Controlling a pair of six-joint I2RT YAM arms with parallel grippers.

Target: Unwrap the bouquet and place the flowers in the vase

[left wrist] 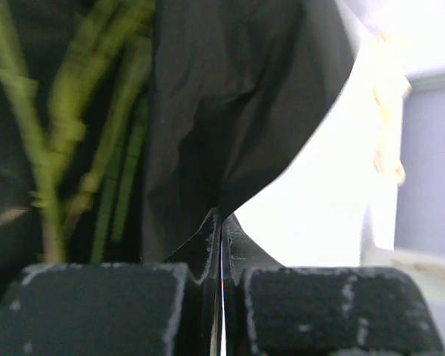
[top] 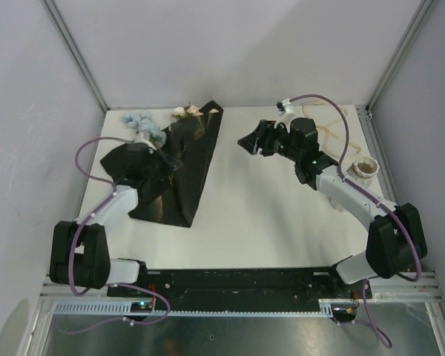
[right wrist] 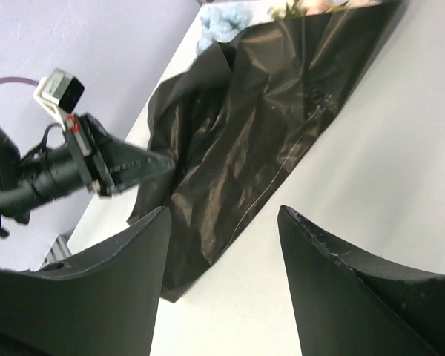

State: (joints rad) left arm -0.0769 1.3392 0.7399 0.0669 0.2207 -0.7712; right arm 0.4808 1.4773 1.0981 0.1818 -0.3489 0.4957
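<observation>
- While my left tool (left wrist: pixel 221 222) sits fully closed, its tips pinch an edge of the black wrap (top: pixel 189 159), which is spread at the tabletop's (top: pixel 267 215) ten o'clock.
- Flowers (top: pixel 144 126) lie with the wrap, blooms poking out toward eleven o'clock.
- My right tool (top: pixel 245 141) hovers wide and empty near twelve.
- Vase (top: pixel 366 168) stands at three o'clock.
</observation>
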